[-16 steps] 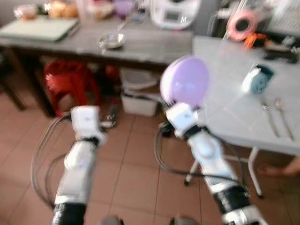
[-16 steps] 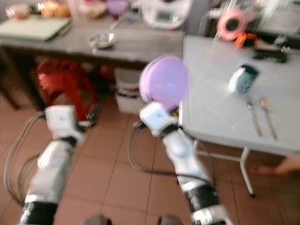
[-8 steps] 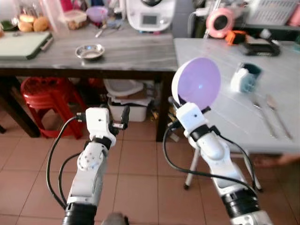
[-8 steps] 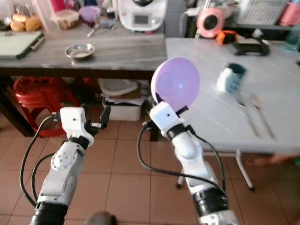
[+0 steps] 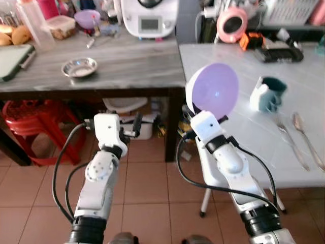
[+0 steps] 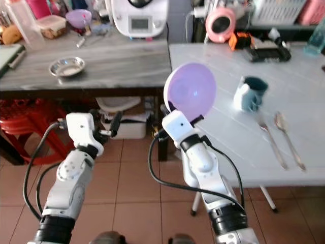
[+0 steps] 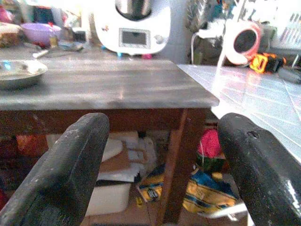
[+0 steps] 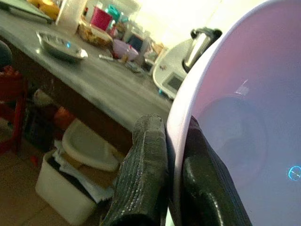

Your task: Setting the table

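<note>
My right gripper (image 5: 192, 111) is shut on the lower rim of a round purple bowl (image 5: 213, 90), held upright on edge over the near left corner of the white table (image 5: 238, 129). In the right wrist view both black fingers (image 8: 145, 160) pinch the bowl's rim (image 8: 235, 117). On the white table stand a teal mug (image 5: 267, 93), a fork (image 5: 290, 138) and a spoon (image 5: 307, 136). My left gripper (image 5: 134, 123) is open and holds nothing, above the floor in front of the dark-legged grey table (image 7: 108, 87).
The grey table (image 5: 117, 61) carries a steel bowl (image 5: 79, 67), a white kitchen appliance (image 5: 150, 18) and jars. Beneath it are a red stool (image 5: 28, 114) and white tubs (image 5: 124, 108). A pink fan (image 5: 231, 23) and clutter sit at the white table's far edge.
The whole picture has shifted and sharpened as the camera moved; the white table looks a little nearer. The bowl stays in my right gripper, and the left gripper stays open.
</note>
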Controlling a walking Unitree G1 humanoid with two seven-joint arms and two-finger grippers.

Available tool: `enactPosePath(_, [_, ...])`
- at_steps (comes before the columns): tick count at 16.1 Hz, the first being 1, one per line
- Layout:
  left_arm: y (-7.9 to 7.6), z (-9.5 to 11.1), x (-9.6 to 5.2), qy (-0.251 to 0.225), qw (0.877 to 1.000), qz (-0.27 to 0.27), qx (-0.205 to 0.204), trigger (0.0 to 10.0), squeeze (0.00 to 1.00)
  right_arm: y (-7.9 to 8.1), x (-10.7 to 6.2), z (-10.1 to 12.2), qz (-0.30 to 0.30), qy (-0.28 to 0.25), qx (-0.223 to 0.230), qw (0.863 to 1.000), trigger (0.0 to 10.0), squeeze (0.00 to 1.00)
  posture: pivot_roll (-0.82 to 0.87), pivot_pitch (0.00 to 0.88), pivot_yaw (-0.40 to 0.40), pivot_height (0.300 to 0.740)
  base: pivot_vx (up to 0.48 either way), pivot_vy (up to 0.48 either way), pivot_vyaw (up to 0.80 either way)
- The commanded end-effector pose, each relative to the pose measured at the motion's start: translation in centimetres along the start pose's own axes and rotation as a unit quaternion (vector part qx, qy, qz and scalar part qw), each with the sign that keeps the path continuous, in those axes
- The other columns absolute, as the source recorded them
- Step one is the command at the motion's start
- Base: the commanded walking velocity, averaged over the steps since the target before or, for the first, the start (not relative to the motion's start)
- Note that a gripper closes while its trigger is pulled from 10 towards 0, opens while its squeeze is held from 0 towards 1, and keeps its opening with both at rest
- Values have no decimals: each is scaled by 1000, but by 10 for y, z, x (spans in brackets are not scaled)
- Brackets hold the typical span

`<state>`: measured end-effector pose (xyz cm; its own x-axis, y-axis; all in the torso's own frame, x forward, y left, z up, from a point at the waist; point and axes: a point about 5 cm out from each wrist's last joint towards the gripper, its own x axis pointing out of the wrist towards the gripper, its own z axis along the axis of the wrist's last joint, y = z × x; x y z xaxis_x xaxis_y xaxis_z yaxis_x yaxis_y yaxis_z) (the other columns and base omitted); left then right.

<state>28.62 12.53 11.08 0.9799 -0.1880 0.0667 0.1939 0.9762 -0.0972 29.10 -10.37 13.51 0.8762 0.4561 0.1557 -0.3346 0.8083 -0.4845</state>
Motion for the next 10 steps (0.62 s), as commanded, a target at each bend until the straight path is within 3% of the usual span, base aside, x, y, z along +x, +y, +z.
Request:
enactPosePath(1, [8, 0, -2, 0, 1000, 13, 2, 10000, 0, 2, 4, 10, 4, -21, 2, 1000, 10000, 0, -19, 0, 3, 740, 0, 446, 0])
enactPosePath(10, [1, -1, -3, 3, 1000, -6, 9, 10000, 0, -1, -8, 9, -14, -20, -1, 1000, 10000, 0, -30, 0, 14, 740, 0, 460, 0])
